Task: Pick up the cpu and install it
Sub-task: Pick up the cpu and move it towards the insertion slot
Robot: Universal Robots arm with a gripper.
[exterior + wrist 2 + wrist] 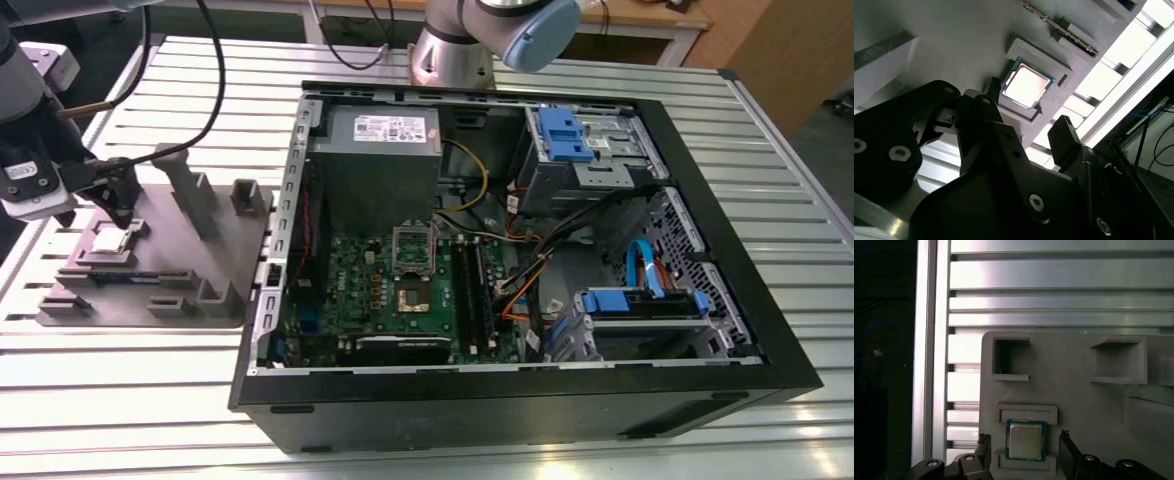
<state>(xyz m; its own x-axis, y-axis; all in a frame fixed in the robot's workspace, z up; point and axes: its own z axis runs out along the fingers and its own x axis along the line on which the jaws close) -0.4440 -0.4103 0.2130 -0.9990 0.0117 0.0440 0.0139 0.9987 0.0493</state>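
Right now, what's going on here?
The arm's gripper hangs open over the small square cpu with the shiny silver-grey metal top, one finger on either side of it. The chip lies flat in its recess in the grey plastic tray, neither gripped nor lifted. At the exterior view's right, the black computer case lies open, and the dark square socket on its green board looks unfilled.

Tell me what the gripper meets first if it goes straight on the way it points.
Probably the cpu, centred under the open gripper on the grey tray; its tips might touch the tray first, depth is unclear.
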